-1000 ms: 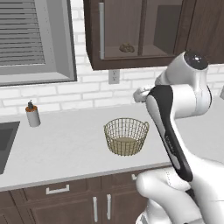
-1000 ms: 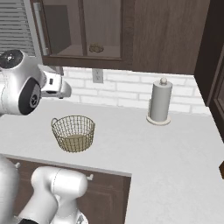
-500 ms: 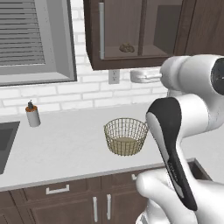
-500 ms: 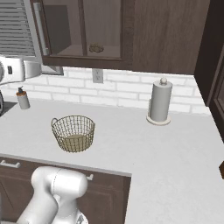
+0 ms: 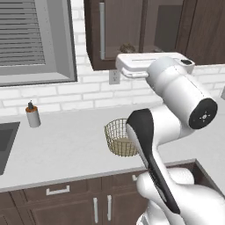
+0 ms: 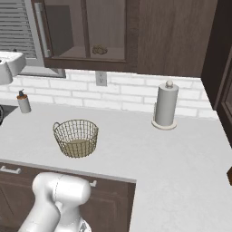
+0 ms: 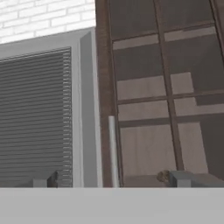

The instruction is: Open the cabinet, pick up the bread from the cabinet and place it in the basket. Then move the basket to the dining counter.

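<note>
Nothing of the task looks finished yet. Going left to right in the hand view: a window with a grey blind, then the cabinet [image 7: 144,87] with its slim handle [image 7: 113,151] along the left edge of a glass door that is closed. Through the glass, low on the shelf, the bread [image 7: 163,176] shows as a small brown lump just beside the right fingertip.

In the left base view the soap bottle [image 5: 32,115] stands at the left of the bench [image 5: 66,140], the basket [image 5: 118,137] sits further right, holding nothing, and the arm reaches up in front of the cabinet's lower edge. In the right base view the paper-towel roll [image 6: 166,105] stands at the far right.

Still to do, by my reading: pull the door, take the bread, drop it in the basket, carry the basket to the dining counter.

The jaws stand wide apart, holding and touching nothing; the handle lies between the two tips [image 7: 52,179], still ahead of them.
</note>
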Motion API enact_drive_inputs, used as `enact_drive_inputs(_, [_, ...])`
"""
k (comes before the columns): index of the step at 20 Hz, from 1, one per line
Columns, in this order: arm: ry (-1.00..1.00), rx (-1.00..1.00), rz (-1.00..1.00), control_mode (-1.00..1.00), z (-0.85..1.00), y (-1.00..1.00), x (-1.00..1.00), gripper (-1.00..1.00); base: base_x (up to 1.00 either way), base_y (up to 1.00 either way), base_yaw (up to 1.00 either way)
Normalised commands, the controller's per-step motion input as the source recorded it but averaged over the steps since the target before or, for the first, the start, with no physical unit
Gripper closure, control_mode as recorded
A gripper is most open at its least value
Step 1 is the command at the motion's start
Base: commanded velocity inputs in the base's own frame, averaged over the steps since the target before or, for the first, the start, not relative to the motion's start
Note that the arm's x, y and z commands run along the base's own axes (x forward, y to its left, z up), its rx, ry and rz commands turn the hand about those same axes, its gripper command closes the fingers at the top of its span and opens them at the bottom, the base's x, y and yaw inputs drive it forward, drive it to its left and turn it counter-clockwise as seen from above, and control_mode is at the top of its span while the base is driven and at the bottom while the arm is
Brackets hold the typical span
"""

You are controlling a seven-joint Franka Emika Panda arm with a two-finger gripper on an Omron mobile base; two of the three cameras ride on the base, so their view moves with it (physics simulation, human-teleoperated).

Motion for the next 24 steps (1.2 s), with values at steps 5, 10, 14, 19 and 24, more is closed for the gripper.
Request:
enact_drive_inputs(5, [-0.03,0.0,0.0,-1.0,0.0,0.03,0.54,-1.0,0.0,0.0,0.0])
enact_drive_inputs(10, [0.07,0.0,0.0,-1.0,0.0,0.0,0.64,-1.0,0.0,0.0,0.0])
enact_drive_inputs(14, [0.13,0.0,-0.02,-1.0,0.0,0.01,0.76,-1.0,0.0,0.0,0.0])
enact_drive_inputs(19, [0.06,0.0,-0.03,-1.0,0.0,0.11,0.62,-1.0,0.0,0.0,0.0])
enact_drive_inputs(24, [-0.06,-0.05,0.0,-1.0,0.0,0.25,0.44,-1.0,0.0,0.0,0.0])
